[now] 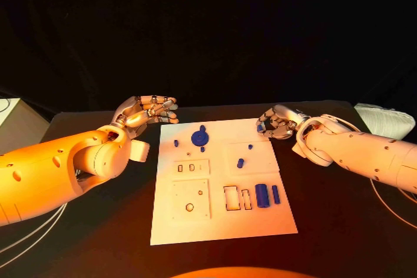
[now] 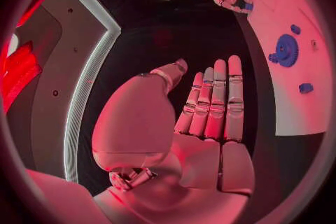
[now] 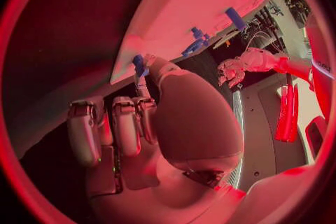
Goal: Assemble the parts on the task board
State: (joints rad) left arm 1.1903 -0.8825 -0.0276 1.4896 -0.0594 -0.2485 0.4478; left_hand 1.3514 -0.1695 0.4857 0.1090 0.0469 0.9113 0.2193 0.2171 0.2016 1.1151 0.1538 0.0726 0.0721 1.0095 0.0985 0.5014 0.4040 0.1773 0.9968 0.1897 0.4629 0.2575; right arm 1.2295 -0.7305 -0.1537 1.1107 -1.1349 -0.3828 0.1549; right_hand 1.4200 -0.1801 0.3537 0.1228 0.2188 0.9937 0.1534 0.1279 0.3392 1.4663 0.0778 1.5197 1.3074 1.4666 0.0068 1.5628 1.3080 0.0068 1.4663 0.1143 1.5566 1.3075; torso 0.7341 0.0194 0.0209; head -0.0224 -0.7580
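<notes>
The white task board (image 1: 222, 221) lies in the middle of the black table. On it are a blue gear (image 1: 200, 136) near its far edge, a small blue peg (image 1: 241, 163) and two blue cylinders (image 1: 261, 195) by rectangular slots. My left hand (image 1: 147, 112) hovers off the board's far left corner; in the left wrist view its fingers (image 2: 213, 101) are stretched out and hold nothing. My right hand (image 1: 279, 122) is at the board's far right corner. In the right wrist view it pinches a small blue part (image 3: 139, 63) between thumb and fingertip, the other fingers (image 3: 115, 129) curled.
A white folded object (image 1: 387, 120) lies at the table's far right. A pale box (image 1: 17, 124) stands beyond the table's left edge. Cables (image 1: 26, 236) trail under my left arm. Bare black table runs along both long sides of the board.
</notes>
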